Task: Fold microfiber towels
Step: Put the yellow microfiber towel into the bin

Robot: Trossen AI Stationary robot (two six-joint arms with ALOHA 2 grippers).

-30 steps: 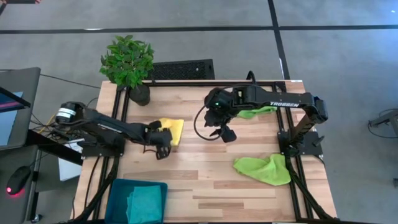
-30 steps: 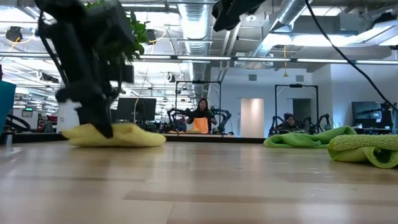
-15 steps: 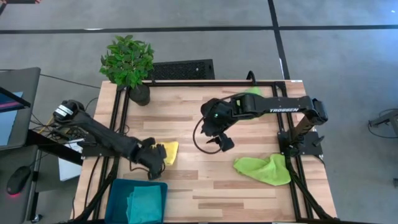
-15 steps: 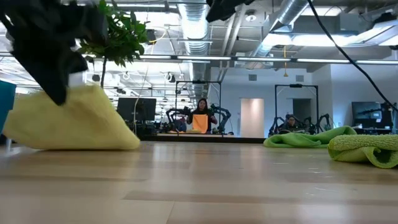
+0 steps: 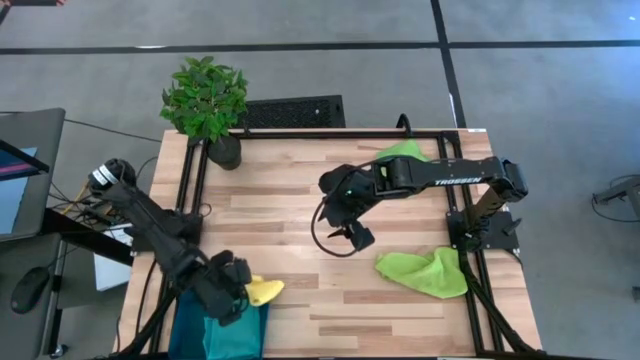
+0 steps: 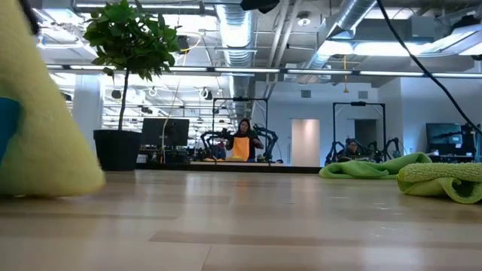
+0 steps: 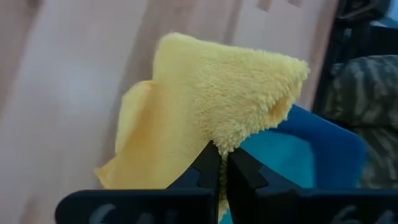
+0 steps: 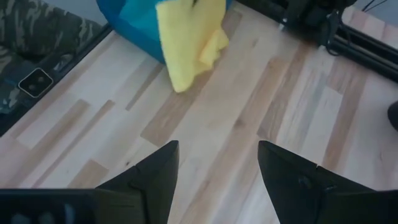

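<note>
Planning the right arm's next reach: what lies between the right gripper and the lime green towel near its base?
Only bare wood: the high view shows nothing on the table between the right gripper, open, and the lime green towel.

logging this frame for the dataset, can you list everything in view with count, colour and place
yellow towel: one, yellow, folded, pinched in the left gripper at the tray's edge, near-left part of the table
teal towel: one, teal, lying in the tray
lime green towels: two, one bunched at the right side of the table, one at the far right, partly under the right arm
tray: one, dark teal, near-left corner
potted plant: one, green in a dark pot, far-left corner
table: one, light wood with a black frame
people: two, far off in the room behind, low view
left gripper: shut on the yellow towel
right gripper: open, empty, over the table's middle
</note>
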